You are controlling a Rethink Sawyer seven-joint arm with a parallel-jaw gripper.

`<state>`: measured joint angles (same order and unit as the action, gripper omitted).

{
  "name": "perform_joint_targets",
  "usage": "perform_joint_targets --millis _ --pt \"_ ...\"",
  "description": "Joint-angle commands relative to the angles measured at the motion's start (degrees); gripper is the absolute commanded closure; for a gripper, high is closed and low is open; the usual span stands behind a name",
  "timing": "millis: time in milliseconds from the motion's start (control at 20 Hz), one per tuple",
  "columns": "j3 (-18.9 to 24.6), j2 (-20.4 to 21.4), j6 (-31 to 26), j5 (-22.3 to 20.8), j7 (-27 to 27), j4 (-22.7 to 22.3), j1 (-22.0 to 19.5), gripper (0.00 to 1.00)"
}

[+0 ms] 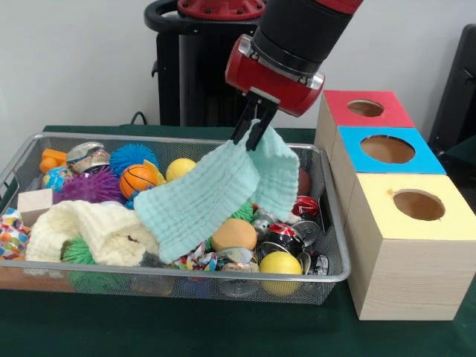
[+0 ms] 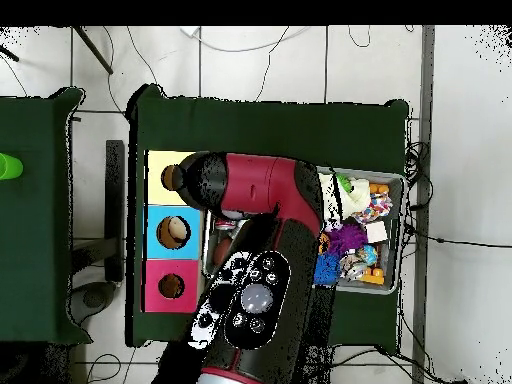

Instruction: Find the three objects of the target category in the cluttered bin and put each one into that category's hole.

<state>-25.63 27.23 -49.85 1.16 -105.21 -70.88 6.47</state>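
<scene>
A: Where's the cloth in relation to the gripper (image 1: 251, 137)?

B: Straight below it. The fingers are pinched together on the upper edge of the pale mint washcloth (image 1: 212, 195), and the cloth hangs from there, folded over itself, its long side trailing down and to the picture's left until the lower corner rests on the clutter in the wire bin (image 1: 338, 271).

A: So it isn't clear of the bin?

B: Not by my reading. The top is lifted above the rim, but the bottom drapes on the cream towel (image 1: 97, 227) and the balls beside it.

A: And the holes?

B: Three boxes stand just beside the bin, on the picture's right in the front view: red box (image 1: 368, 108) farthest, blue box (image 1: 387, 151) in the middle, yellow box (image 1: 416, 207) nearest the camera. The cloth hangs well to the left of all three, so the carry goes sideways over the bin's right wall.

A: Which hole takes cloth?

B: Can't tell from here. From overhead the arm (image 2: 262, 262) covers the gripper and most of the bin, so that view adds nothing about the hold
</scene>
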Motion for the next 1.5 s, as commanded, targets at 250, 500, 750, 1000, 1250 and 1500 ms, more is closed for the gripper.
perform_joint_targets --millis 250,500,750,1000,1250,1500 --pt "5.9 -0.9 13.0 0.2 -9.4 -9.9 -3.7 1.0" --pt "6.3 -1.2 16.1 -0.5 -7.9 -11.4 -4.2 1.0" --pt "6.4 -0.9 18.3 0.1 -7.9 -12.7 -4.3 0.0" --pt "6.1 -1.1 19.6 0.0 -8.0 -13.0 -4.0 0.0" --pt "7.2 -0.2 21.2 -0.5 -6.3 -14.5 -5.3 0.0" --pt "12.9 6.8 24.8 -2.5 2.7 -22.9 -13.0 0.0"
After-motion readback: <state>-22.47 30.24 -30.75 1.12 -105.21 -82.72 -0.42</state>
